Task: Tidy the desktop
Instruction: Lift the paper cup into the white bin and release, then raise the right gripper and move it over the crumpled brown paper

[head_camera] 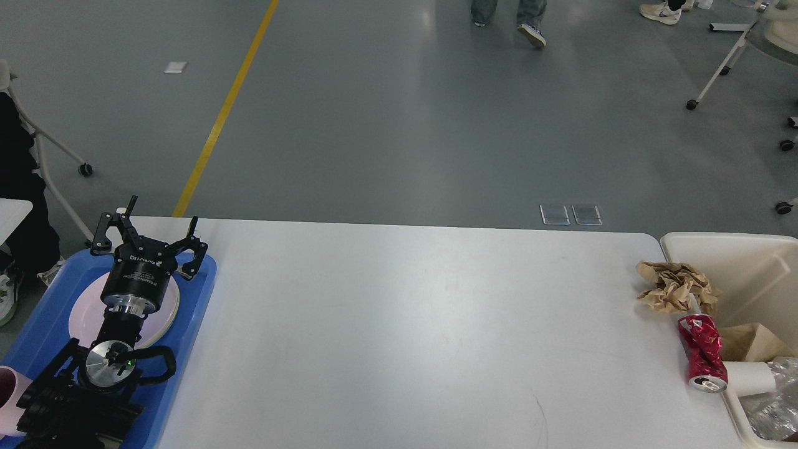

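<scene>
- White, matte: the desktop (399,324) fills the lower middle of the frame, rounded far corners, broad centre bare.
- Blue plastic tray (187,305) at lower left, hard against the desktop's left edge; round pale plate (81,315) lying in it.
- Left gripper (149,234) above the tray's far end, over the plate's upper rim; fingers spread wide, nothing between them.
- Left arm (115,368) running down to the lower-left corner, small green light on a silver joint.
- Pink object (9,380) at the far left edge, partly cut off; kind not clear.
- Right gripper out of frame; nothing of that arm visible.
- Crumpled brown paper (673,287) at right, on the desktop's right edge beside the cream bin (723,240).
- Crushed red can (701,352) just below the paper, lying with its open silver end toward the lower edge of the frame, touching a white paper cup (751,377) on its side.
- Brown paper bag (751,340) inside the bin; clear crinkled plastic (776,411) at the lower right corner.
- Grey floor beyond the desktop; yellow line (224,112) slanting from top centre-left down to the desktop's far left corner.
- Legs and shoes of a person (527,31) at top centre-right; wheeled chair legs (717,75) at upper right.
</scene>
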